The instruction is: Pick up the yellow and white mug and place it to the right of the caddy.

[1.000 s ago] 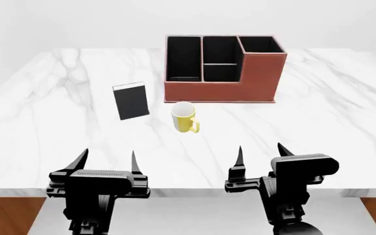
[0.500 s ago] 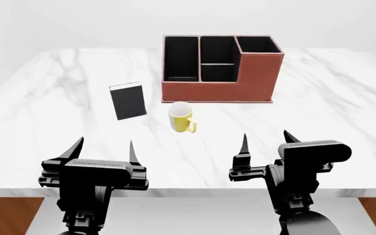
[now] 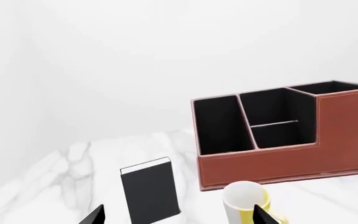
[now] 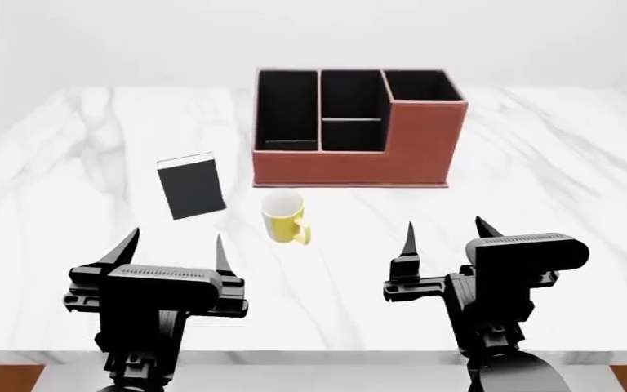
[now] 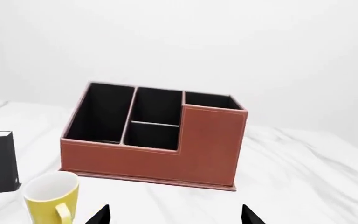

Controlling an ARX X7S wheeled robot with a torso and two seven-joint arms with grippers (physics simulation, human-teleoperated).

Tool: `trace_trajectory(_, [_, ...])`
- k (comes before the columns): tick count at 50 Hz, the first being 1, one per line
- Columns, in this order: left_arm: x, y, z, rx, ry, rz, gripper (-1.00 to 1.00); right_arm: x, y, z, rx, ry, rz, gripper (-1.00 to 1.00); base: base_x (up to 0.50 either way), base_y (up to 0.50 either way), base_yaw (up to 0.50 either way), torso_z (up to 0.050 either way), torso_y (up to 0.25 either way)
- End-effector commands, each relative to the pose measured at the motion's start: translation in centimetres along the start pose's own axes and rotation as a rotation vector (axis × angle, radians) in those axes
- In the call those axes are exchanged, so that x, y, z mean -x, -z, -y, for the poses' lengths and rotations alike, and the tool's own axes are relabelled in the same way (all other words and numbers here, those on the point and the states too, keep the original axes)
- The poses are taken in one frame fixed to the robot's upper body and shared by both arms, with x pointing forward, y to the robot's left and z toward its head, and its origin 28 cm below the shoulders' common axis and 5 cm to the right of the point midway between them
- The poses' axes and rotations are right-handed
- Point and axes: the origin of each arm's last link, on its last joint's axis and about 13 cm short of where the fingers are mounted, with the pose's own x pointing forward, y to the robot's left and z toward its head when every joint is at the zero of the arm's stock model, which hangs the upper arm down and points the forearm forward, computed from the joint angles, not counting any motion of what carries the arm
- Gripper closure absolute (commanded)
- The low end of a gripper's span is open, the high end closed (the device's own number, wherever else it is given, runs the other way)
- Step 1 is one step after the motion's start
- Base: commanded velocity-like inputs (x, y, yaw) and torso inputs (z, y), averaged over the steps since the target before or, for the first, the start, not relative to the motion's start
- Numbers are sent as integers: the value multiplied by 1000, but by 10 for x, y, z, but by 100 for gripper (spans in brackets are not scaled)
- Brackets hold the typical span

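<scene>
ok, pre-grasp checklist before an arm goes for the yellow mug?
1. Yellow and white mug upright, mouth up: ok.
2. Mug free of neighbours, standing apart from the caddy and the black box: ok.
3. Right tool open, nothing between its fingers: ok.
4. Left tool open and empty: ok.
5. Drop spot on the marble table, right of the caddy, bare in the head view: ok.
6. Handle direction: it points toward the robot and slightly to its right in the head view: ok. Whether that suits a side grasp: cannot tell.
</scene>
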Motion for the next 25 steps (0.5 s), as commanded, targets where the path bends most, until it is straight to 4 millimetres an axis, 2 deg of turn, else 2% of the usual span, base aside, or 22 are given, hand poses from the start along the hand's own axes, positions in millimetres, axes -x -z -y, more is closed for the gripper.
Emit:
trace_trajectory(1, [0,0,0,-2,0,1,-100,0,0,0,2,3,2,-100,297,0,0,0,0])
trace_trajectory(14, [2,-1,-1,-1,-2,7,-100,1,-1,0,-3,1,6,-100,297,-3,0,0,0])
trace_trajectory(25, [2,-2,-1,4,-3,6,-100,1,-1,0,-4,-1,6,-100,274,-159,0,0,0])
